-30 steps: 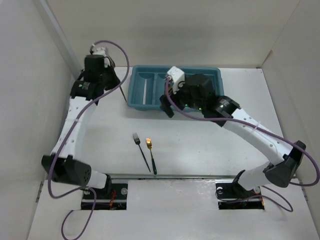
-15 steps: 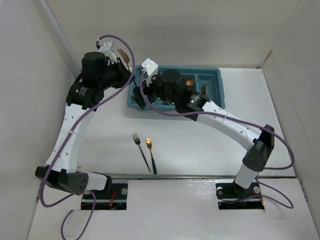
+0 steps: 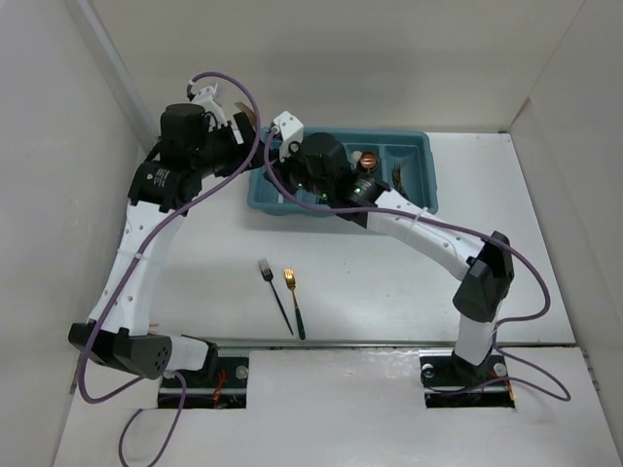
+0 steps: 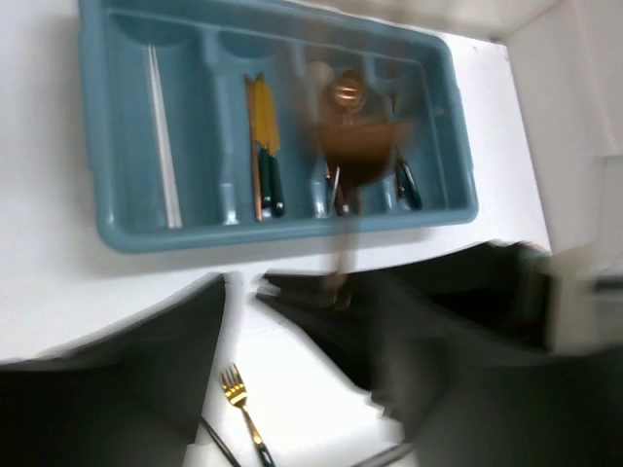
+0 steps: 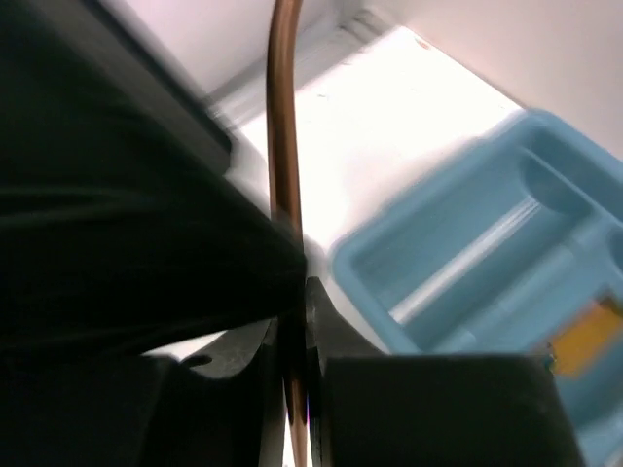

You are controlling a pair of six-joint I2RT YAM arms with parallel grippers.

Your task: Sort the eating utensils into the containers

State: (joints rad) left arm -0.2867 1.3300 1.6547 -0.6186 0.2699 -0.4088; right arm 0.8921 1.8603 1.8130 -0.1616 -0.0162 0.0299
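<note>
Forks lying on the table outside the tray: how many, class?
2: a dark fork and a gold-headed fork lie side by side at front centre, tines pointing away. Others may be hidden from view.

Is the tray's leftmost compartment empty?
No. One slim white utensil lies lengthwise in the tray's leftmost compartment, as the left wrist view shows.

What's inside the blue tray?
The teal plastic cutlery tray holds a long white utensil, gold dark-handled utensils and a copper spoon. A blurred copper utensil in front hides part of the tray's right half.
</note>
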